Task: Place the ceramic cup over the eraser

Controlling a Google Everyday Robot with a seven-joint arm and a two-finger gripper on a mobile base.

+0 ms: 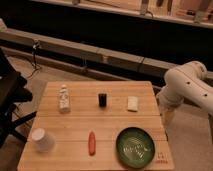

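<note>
The ceramic cup (42, 140) is plain white and stands near the table's front left corner, narrower end up. The eraser (132, 103) is a small flat white block lying at the back right of the table. The two are far apart, with other objects between them. My white arm (186, 89) is to the right of the table, beyond its right edge and level with the eraser. The gripper itself is in view, open and pointing down at the end of the arm's bulky white links.
On the wooden table (75, 122) are a white bottle-shaped thing (63, 98) at back left, a small dark cylinder (102, 99) at back centre, a red-orange stick (92, 143) at front centre and a green plate (136, 146) at front right. A black stand (10, 95) is to the left.
</note>
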